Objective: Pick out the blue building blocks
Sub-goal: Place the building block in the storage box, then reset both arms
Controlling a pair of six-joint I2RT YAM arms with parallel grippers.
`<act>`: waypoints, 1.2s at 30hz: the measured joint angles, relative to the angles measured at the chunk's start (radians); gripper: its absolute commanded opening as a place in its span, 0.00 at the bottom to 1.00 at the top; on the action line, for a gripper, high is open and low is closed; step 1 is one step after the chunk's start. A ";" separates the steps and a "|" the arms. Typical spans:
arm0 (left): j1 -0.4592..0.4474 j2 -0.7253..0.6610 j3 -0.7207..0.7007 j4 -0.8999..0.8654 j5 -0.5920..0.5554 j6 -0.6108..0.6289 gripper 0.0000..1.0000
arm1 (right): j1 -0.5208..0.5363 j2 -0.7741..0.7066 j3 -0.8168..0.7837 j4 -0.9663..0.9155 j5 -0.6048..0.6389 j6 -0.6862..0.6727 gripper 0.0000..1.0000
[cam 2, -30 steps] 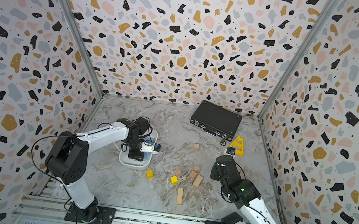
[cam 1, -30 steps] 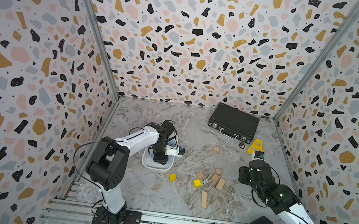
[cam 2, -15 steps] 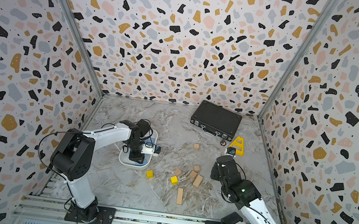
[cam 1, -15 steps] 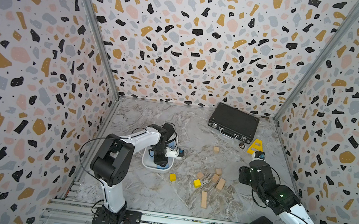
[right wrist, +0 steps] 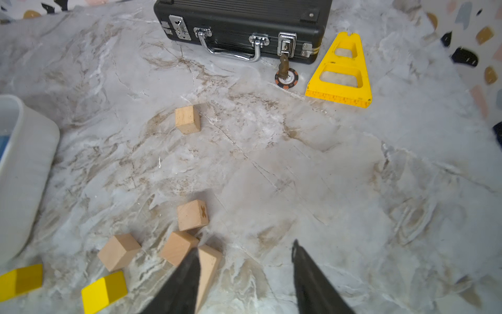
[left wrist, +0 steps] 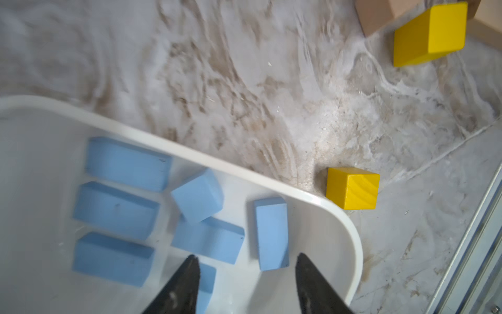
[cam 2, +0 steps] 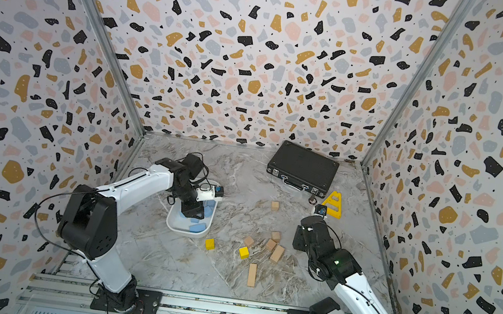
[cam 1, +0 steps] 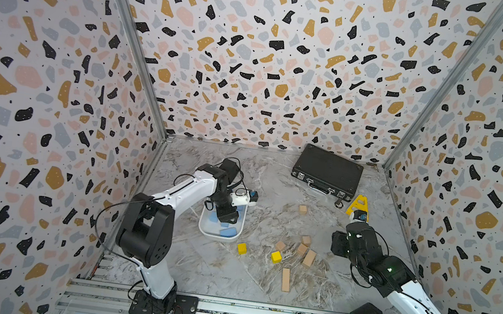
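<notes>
Sorting is judged done: blue building blocks (left wrist: 116,209) are gathered in tray (left wrist: 271,184), so left gripper (left wrist: 245,255) and right gripper (right wrist: 245,244) are held parted, empty.

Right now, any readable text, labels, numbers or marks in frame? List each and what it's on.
"X": dark mark on a face of one tan wooden block.
Poker chip beside the black briefcase: lettering, too blurred to read.
Yellow triangle: edge tick marks, no legible numbers.
Blue building blocks: plain.

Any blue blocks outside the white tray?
No: the blue building blocks all lie in the white tray; only yellow cubes and wood blocks sit outside.
</notes>
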 measured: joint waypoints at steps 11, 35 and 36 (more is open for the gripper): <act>0.360 -0.281 -0.250 0.402 -0.006 -0.462 1.00 | -0.197 0.130 -0.119 0.355 0.039 -0.266 1.00; 0.364 -0.235 -1.057 1.769 -0.322 -0.857 1.00 | -0.560 0.702 -0.409 1.480 -0.122 -0.486 1.00; 0.354 -0.233 -1.048 1.764 -0.345 -0.859 1.00 | -0.560 0.706 -0.417 1.513 -0.133 -0.488 1.00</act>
